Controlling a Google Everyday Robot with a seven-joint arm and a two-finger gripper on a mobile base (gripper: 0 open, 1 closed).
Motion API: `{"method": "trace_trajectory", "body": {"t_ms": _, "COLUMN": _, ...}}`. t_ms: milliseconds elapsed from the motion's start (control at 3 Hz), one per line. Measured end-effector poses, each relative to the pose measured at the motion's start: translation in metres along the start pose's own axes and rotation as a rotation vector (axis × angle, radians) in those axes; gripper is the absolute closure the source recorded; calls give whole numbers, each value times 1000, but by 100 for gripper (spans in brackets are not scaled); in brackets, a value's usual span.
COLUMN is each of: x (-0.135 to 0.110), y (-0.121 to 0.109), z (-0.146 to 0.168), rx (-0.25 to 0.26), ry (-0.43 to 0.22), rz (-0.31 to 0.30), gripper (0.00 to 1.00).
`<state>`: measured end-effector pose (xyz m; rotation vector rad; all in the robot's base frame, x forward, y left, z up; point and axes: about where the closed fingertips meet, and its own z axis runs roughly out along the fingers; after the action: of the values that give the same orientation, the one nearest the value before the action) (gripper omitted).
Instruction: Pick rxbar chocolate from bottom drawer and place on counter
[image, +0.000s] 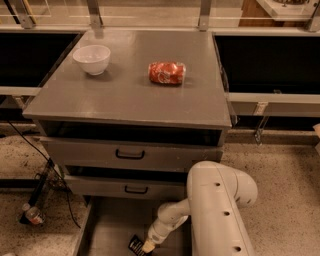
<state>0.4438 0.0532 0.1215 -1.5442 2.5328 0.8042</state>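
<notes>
At the lower edge of the view, inside the open bottom drawer: the rxbar chocolate, one black wrapper lying on the grey drawer floor, partly cut off by the frame.

Gripper: lowered into the drawer at the end of the white arm, its tip right against the bar's right end. Whether it is released or clenched on the bar cannot be told; the tip is small and near the frame edge.

Counter: broad grey cabinet top. Holds one white bowl at the rear left and one red soda can on its side near the middle, the two well apart. No bar on it.

Drawers above: upper drawer and middle drawer, each with a black handle.

Floor, left of the cabinet: black cables and a small bottle.

Task status, as judged: reach into the drawer done; whether the grasp is made cannot be told. Remaining: lift the bar clear of the drawer, carry it up past the two drawer fronts, and set it on a bare part of the counter away from bowl and can.
</notes>
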Motion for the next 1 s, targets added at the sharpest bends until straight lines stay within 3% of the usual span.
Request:
{"method": "trace_trajectory", "body": {"t_ms": 333, "x": 0, "y": 0, "z": 0, "rx": 0, "ry": 0, "rz": 0, "gripper": 44}}
{"method": "trace_trajectory", "body": {"t_ms": 667, "x": 0, "y": 0, "z": 0, "rx": 0, "ry": 0, "rz": 0, "gripper": 45}}
{"method": "trace_trajectory", "body": {"t_ms": 1000, "x": 0, "y": 0, "z": 0, "rx": 0, "ry": 0, "rz": 0, "gripper": 39}}
